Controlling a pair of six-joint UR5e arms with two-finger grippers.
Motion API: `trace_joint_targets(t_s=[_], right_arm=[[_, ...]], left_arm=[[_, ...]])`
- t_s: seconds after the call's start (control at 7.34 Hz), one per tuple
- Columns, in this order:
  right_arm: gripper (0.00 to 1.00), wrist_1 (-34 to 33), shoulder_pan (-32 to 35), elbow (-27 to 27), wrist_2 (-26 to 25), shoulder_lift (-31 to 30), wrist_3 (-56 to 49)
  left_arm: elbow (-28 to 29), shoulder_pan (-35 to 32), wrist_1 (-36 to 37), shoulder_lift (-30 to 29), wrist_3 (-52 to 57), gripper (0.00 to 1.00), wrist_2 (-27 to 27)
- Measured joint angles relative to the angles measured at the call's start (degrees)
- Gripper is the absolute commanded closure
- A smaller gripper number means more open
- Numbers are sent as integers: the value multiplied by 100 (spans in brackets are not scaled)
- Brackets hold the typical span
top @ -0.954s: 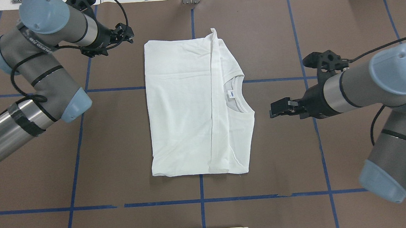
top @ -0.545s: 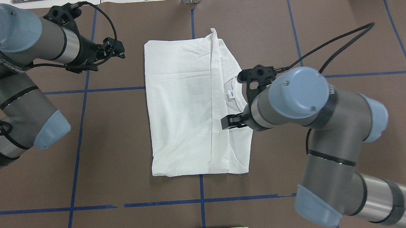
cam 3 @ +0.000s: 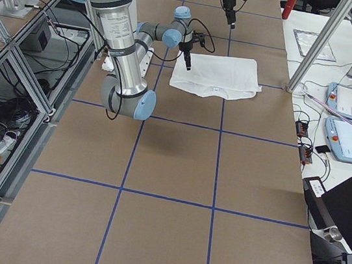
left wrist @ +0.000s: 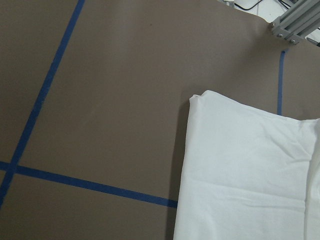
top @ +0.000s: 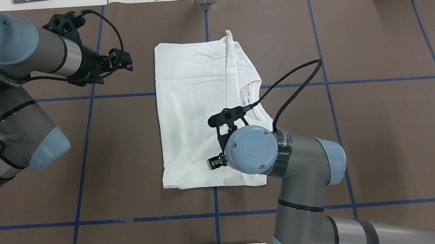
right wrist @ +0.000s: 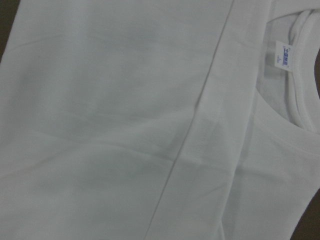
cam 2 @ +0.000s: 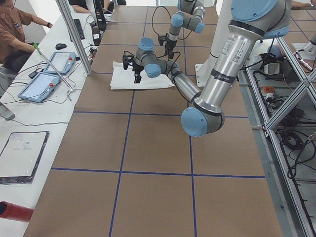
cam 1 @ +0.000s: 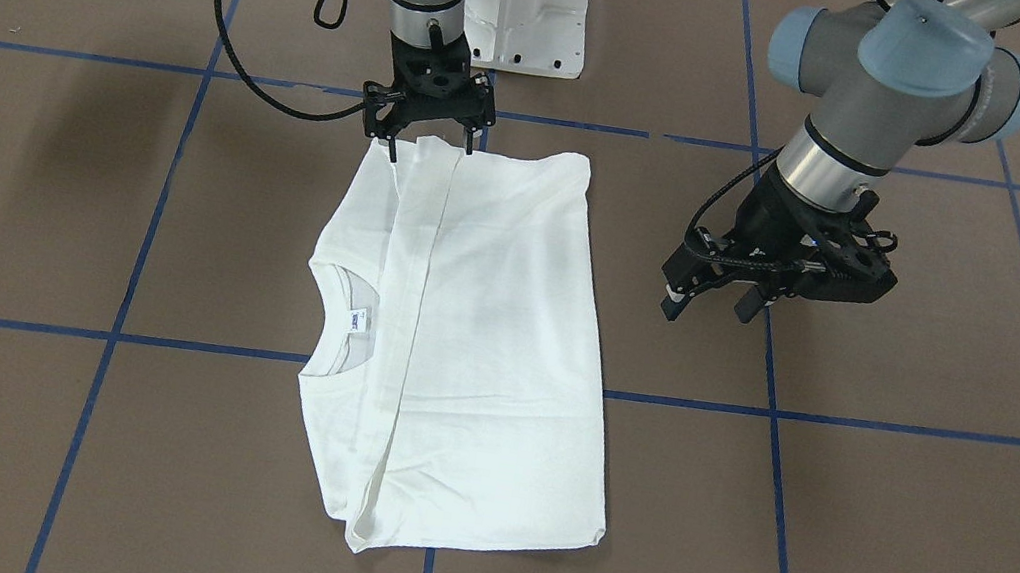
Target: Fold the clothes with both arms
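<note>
The white shirt [top: 192, 112] lies folded into a rectangle at the table's centre, with a long fold strip down it and the collar and neck label [top: 247, 101] showing. The label [cam 1: 358, 322] faces up. My right gripper [cam 1: 427, 145] points straight down, open, its fingertips hovering well above the part of the shirt nearest the robot base, not touching it. Overhead, the right wrist hides most of that gripper [top: 214, 163]. My left gripper [cam 1: 711, 305] hangs open over bare table beside the shirt. Overhead, the left gripper [top: 126, 62] sits near the shirt's far-left corner.
Blue tape lines [top: 87, 98] grid the brown table cover. The white pedestal base [cam 1: 522, 5] stands just behind the right gripper. A side bench with tablets [cam 2: 42, 84] and a seated person [cam 2: 15, 34] runs along the table's far side.
The right arm swung in from the right of the shirt, across it, down to hover above its near part. The left arm drew back slightly to the left, gripper still open.
</note>
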Motion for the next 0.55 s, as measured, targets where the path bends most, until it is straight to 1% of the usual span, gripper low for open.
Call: trace_joint_targets(t_s=[0.27,0.41,0.55], right_arm=[[2,-5,-254,-225,-270,83,-25],[9,-4,-334,-313,-381,81,-29],[26,-6,-390,-356,-444,70,-63]], left_arm=[[7,7,-5,5,-6,0,-49],[12,13,-6,5,-11,0,-54],[15,21,-6,5,-20,0,-57]])
